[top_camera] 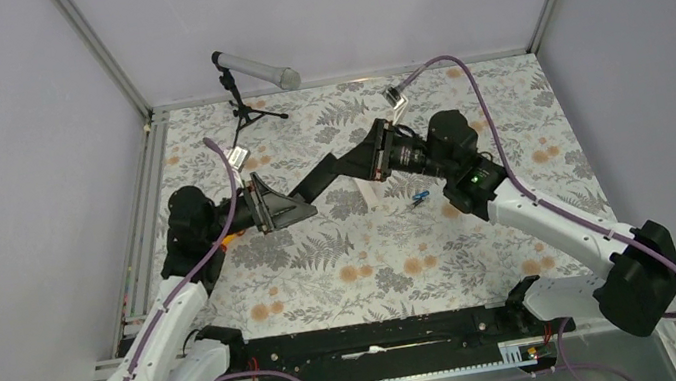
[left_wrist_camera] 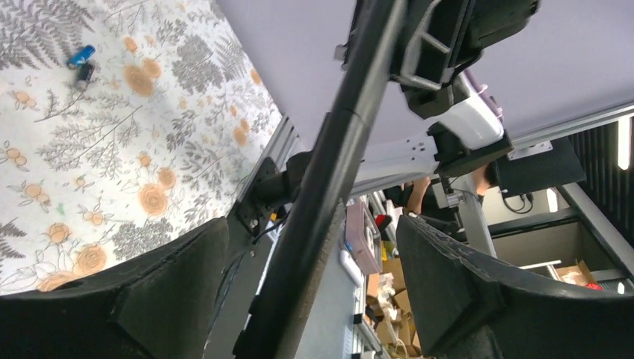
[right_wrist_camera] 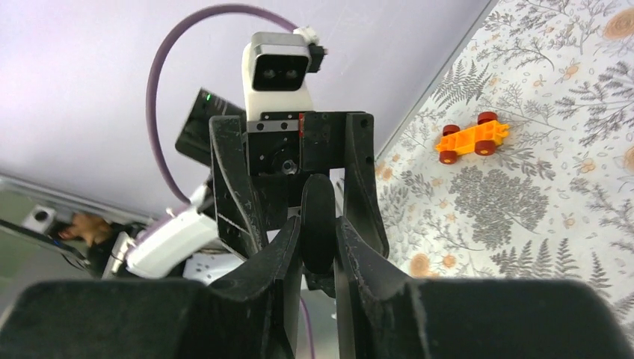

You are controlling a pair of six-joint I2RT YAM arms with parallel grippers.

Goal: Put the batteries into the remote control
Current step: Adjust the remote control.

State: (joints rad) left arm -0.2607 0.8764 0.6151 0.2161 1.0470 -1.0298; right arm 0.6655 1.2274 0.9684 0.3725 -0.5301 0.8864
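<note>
Across the middle of the top view, above the fern-printed table [top_camera: 377, 276], the two arms meet at one long black remote control [top_camera: 336, 169], which is raised off the cloth and runs from centre-left up toward centre-right. The right gripper [right_wrist_camera: 318, 224] is clamped narrow on one end of it: its wrist view shows the remote edge-on, pinched between both pads. The left gripper [left_wrist_camera: 312, 228] stands wide around the other end, with a clear gap at the finger on the right of its frame, so it probably bears none of the weight. At the right of the right wrist view an orange toy car [right_wrist_camera: 467, 138] sits on the cloth, no part of the job. Smallest of all, the batteries [left_wrist_camera: 81, 55] — a blue one with a darker one just beside it — lie on the table in the upper left of the left wrist view, well apart from the remote. The battery bay is out of sight and nothing shows as loaded, so fetching and inserting the cells appears to remain.
</note>
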